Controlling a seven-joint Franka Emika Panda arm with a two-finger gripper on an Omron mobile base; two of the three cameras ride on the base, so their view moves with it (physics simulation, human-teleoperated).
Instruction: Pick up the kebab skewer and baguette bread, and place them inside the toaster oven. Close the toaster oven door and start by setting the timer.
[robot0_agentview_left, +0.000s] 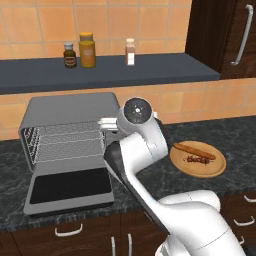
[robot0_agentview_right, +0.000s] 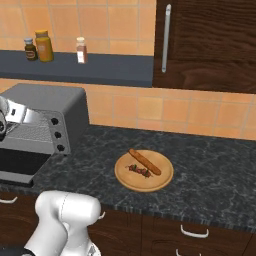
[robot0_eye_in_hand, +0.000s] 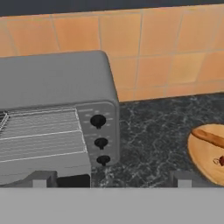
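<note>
The toaster oven (robot0_agentview_left: 70, 107) stands at the left of the counter. Its door (robot0_agentview_left: 70, 187) lies dropped flat in front, baring the wire rack (robot0_agentview_left: 67, 142). To the right is a round wooden plate (robot0_agentview_left: 216, 170). On it lie the baguette bread (robot0_agentview_left: 194, 150) and, just in front, the kebab skewer (robot0_agentview_left: 197, 160). My gripper (robot0_eye_in_hand: 111, 181) hovers open and empty in front of the oven's knob panel (robot0_eye_in_hand: 98, 121), well left of the plate (robot0_eye_in_hand: 199, 157). The baguette (robot0_eye_in_hand: 210, 138) shows at the right edge of the hand view. From the right base, the skewer (robot0_agentview_right: 139, 170) lies beside the baguette (robot0_agentview_right: 145, 161).
A dark shelf (robot0_agentview_left: 150, 70) above the oven carries two jars (robot0_agentview_left: 87, 50) and a spice bottle (robot0_agentview_left: 130, 51). A dark wall cabinet (robot0_agentview_right: 210, 40) hangs at the upper right. Black stone counter (robot0_agentview_right: 210, 165) stretches right of the plate, with drawers below.
</note>
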